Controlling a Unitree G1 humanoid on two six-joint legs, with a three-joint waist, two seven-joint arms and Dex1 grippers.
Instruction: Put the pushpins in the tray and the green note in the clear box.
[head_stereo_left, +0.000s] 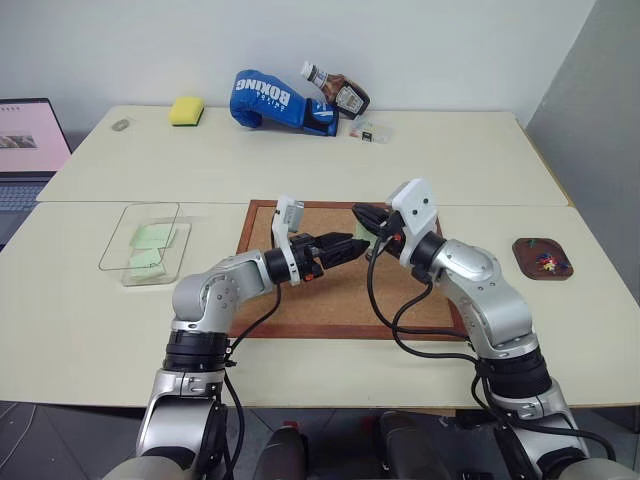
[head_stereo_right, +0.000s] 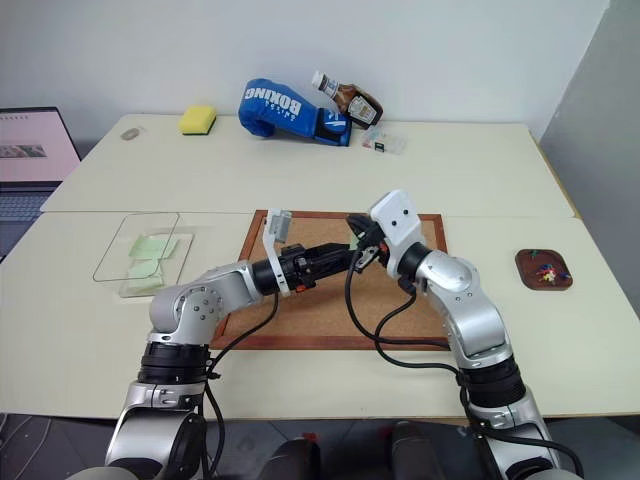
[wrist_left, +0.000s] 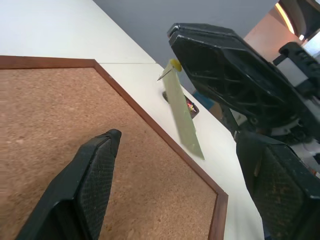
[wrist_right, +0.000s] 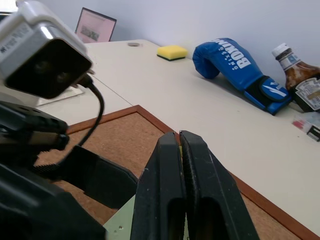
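My right gripper (head_stereo_left: 360, 213) hovers over the far edge of the corkboard (head_stereo_left: 330, 295), shut on a yellow-headed pushpin (wrist_left: 173, 64). The green note (wrist_left: 184, 117) hangs from that pin, edge-on in the left wrist view. Just in front of it, my left gripper (head_stereo_left: 358, 245) is open, with one finger on each side of the hanging note and not touching it. The clear box (head_stereo_left: 112, 250) sits on the table to the left with pale green notes (head_stereo_left: 152, 237) inside. Far right lies the dark brown tray (head_stereo_left: 524, 255) holding coloured pins.
A blue boxing glove (head_stereo_left: 270, 100), a sauce bottle (head_stereo_left: 340, 92), a yellow sponge (head_stereo_left: 186, 110) and a small clear case (head_stereo_left: 370, 131) lie along the far table. A laptop (head_stereo_left: 25, 150) stands at the left edge. Bare tabletop lies between board and tray.
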